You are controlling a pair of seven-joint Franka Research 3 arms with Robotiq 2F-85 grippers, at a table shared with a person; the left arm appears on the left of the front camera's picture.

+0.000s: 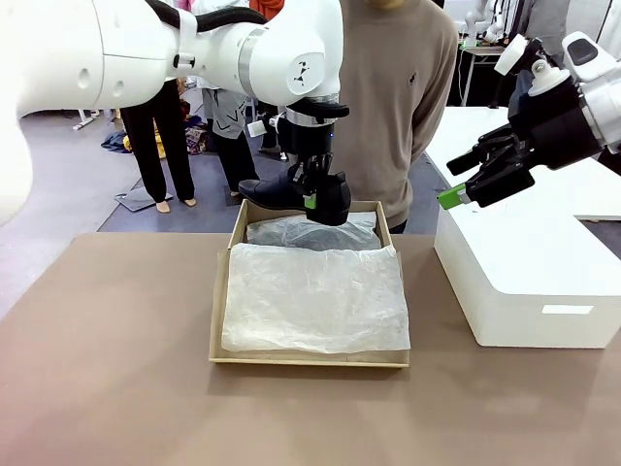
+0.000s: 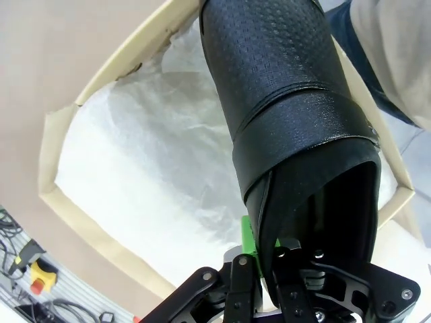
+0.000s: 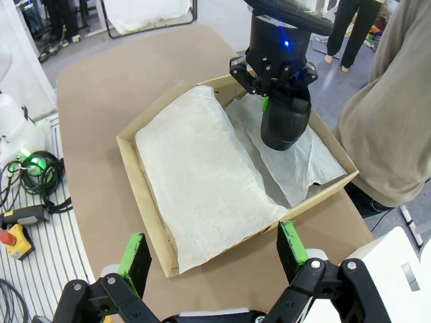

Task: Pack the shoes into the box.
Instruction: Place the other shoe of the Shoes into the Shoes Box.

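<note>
Brown tabletop (image 1: 116, 388), tan cardboard shoebox (image 1: 219, 320) open at centre, lined with crumpled white tissue paper (image 1: 310, 301). One glossy black leather shoe (image 1: 277, 191) clamped at heel rim by left gripper (image 1: 312, 201), hanging over box's far end, not yet set down; whether its mate lies under tissue, cannot tell. Left wrist pointing down. Right gripper (image 1: 461, 182) spread wide, empty, above white rectangular box (image 1: 524, 282).

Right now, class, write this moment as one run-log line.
left end effector: shut on shoe, over box far end | right end effector: open, raised near white box | box: tissue paper lining
</note>
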